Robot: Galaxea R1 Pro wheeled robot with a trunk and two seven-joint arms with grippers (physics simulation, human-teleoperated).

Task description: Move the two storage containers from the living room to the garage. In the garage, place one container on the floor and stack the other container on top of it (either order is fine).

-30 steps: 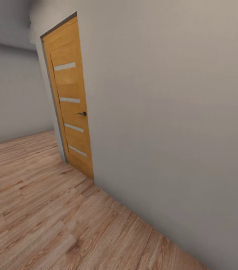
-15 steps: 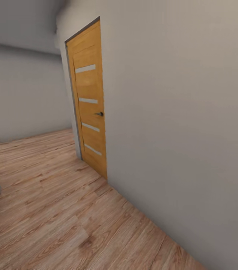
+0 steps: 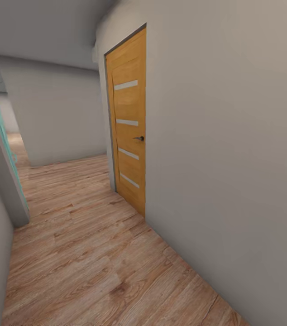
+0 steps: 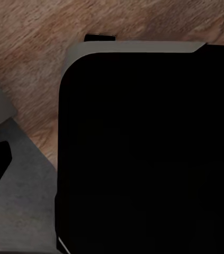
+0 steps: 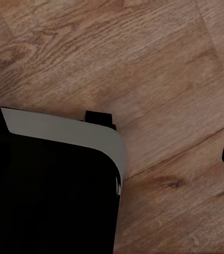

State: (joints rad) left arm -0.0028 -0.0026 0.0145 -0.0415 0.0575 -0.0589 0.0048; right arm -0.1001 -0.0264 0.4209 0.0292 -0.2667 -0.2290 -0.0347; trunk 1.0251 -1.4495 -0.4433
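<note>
While the robot is under way along a hallway, a wooden door [image 3: 129,122] with pale stripes is seen closed in the grey wall [image 3: 234,136] on the right, above pale plank flooring [image 3: 93,253]. No container is seen, so where the containers are cannot be told. In the wrist views, dark robot body [image 4: 143,153] hangs over planks [image 5: 143,69]; whether either pincer is apart or together cannot be told. The task is judged barely begun: fetching, carrying and stacking are all left.

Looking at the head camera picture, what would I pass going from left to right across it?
Grey wall edge with a turquoise strip → wood-plank floor → far grey wall → orange wooden door with pale stripes → dark door handle → long grey wall.
</note>
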